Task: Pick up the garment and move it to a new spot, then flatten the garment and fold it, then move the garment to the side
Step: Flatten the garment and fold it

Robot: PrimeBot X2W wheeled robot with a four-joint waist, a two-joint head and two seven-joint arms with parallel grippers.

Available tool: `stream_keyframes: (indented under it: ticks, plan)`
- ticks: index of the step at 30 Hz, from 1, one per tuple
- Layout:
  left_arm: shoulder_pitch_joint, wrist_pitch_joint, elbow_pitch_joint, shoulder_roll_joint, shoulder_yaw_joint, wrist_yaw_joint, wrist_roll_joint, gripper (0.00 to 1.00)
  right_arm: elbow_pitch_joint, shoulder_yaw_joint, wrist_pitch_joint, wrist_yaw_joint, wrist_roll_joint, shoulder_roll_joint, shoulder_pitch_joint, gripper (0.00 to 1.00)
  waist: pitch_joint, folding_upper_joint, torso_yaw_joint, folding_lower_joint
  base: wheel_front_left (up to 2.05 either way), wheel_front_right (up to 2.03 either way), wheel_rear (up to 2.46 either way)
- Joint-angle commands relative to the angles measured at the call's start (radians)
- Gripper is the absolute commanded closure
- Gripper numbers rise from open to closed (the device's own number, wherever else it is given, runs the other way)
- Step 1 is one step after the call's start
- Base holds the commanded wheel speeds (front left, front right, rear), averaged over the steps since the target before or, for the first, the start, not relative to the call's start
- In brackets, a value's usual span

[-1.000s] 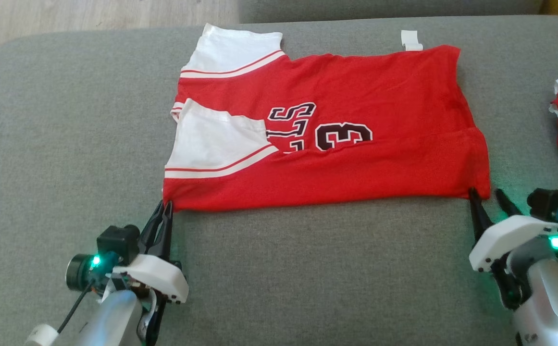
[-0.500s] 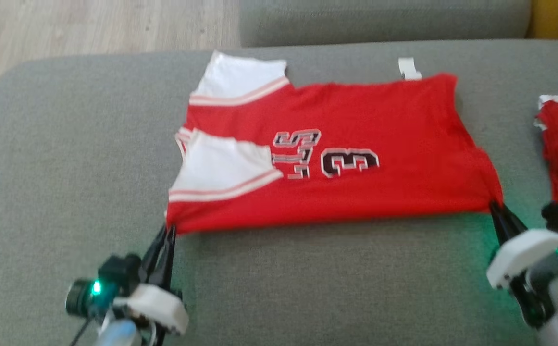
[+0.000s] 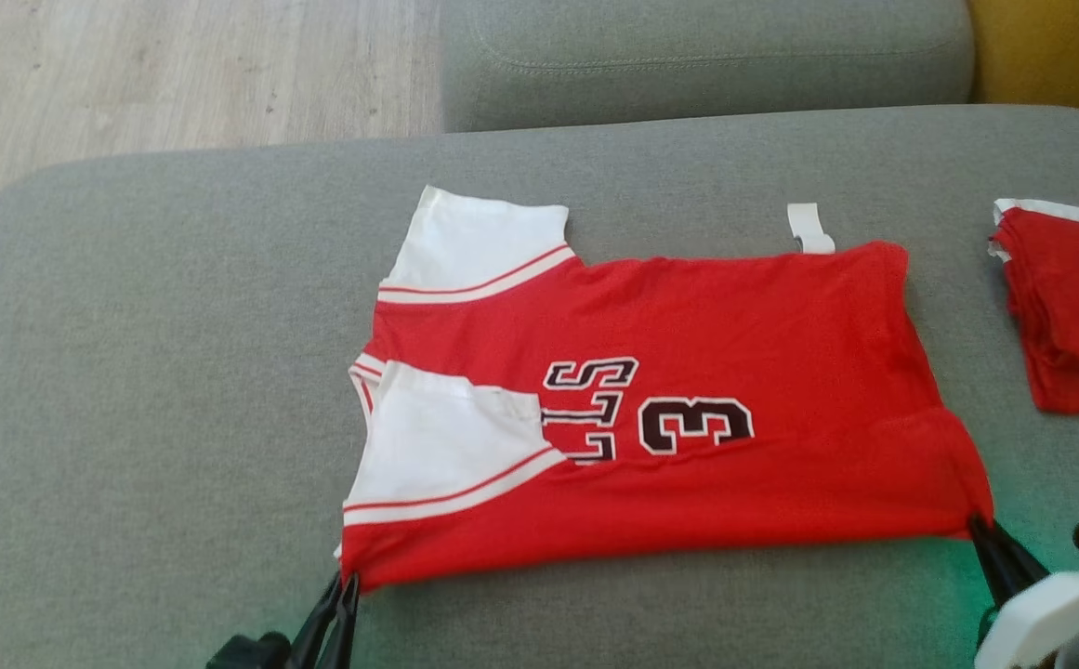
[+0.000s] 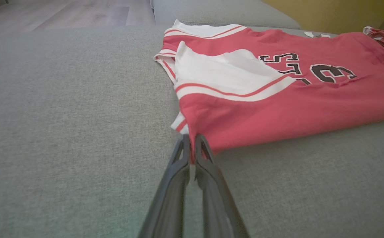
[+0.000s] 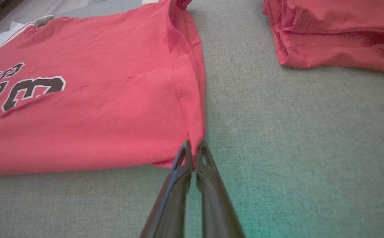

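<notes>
Left pincer (image 4: 191, 145) and right pincer (image 5: 194, 145) each clamp a garment (image 3: 734, 316) corner; drag both evenly toward 6 o'clock, holding your fold taut.

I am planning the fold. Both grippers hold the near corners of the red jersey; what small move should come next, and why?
Probably let go of both near corners together, leaving the jersey where it has been pulled. The left gripper and right gripper are each shut on a near corner of the jersey, which lies flat with its near sleeve folded in.
</notes>
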Motion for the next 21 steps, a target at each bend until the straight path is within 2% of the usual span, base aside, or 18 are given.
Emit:
stream_keyframes:
  ticks: [1, 5, 6, 7, 8, 9, 10, 16, 21]
  plan:
    - [-0.009, 0.007, -0.049, 0.023, 0.032, 0.016, -0.011, 1.0, -0.045, -0.006, 0.005, 0.003, 0.004, -0.022, 0.007, 1.0, -0.004, 0.0, -0.003, 0.0001, 0.0, 0.0, 0.0]
    - [0.014, 0.024, -0.081, 0.036, 0.031, 0.032, -0.008, 1.0, -0.077, -0.027, 0.024, 0.003, 0.0, -0.007, 0.037, 1.0, -0.009, 0.0, -0.008, 0.0001, 0.0, 0.0, 0.0]
    - [0.013, 0.027, -0.085, 0.037, 0.031, 0.035, -0.008, 1.0, -0.082, -0.029, 0.029, 0.003, -0.002, -0.003, 0.041, 0.89, -0.009, 0.0, -0.009, 0.0001, 0.0, 0.0, 0.0]
    - [0.012, 0.031, -0.088, 0.037, 0.03, 0.037, -0.009, 1.0, -0.087, -0.033, 0.034, 0.003, -0.004, 0.0, 0.043, 0.58, -0.009, 0.0, -0.01, 0.0001, 0.0, 0.0, 0.0]
    - [0.01, 0.037, -0.09, 0.039, 0.026, 0.035, -0.008, 1.0, -0.092, -0.04, 0.035, 0.003, -0.008, 0.003, 0.045, 0.0, -0.008, 0.0, -0.01, 0.0001, 0.0, 0.0, 0.0]
    - [0.007, 0.042, -0.092, 0.04, 0.024, 0.035, -0.007, 0.74, -0.095, -0.047, 0.035, 0.003, -0.013, 0.007, 0.046, 0.0, -0.008, 0.0, -0.01, 0.0001, 0.0, 0.0, 0.0]
    - [0.004, 0.047, -0.093, 0.041, 0.022, 0.035, -0.007, 0.0, -0.1, -0.053, 0.036, 0.003, -0.018, 0.01, 0.046, 0.0, -0.007, 0.0, -0.011, 0.0001, 0.0, 0.0, 0.0]
    - [-0.031, 0.059, -0.121, 0.066, 0.035, 0.048, 0.004, 0.0, -0.152, -0.084, 0.035, 0.003, -0.042, 0.029, 0.054, 0.0, 0.004, 0.0, -0.023, 0.0001, 0.0, 0.0, 0.0]
    - [-0.179, 0.104, -0.166, 0.147, 0.065, 0.016, 0.031, 0.0, -0.208, -0.091, 0.041, 0.003, -0.061, 0.038, 0.046, 0.0, 0.041, 0.0, -0.044, 0.0001, 0.0, 0.0, 0.0]
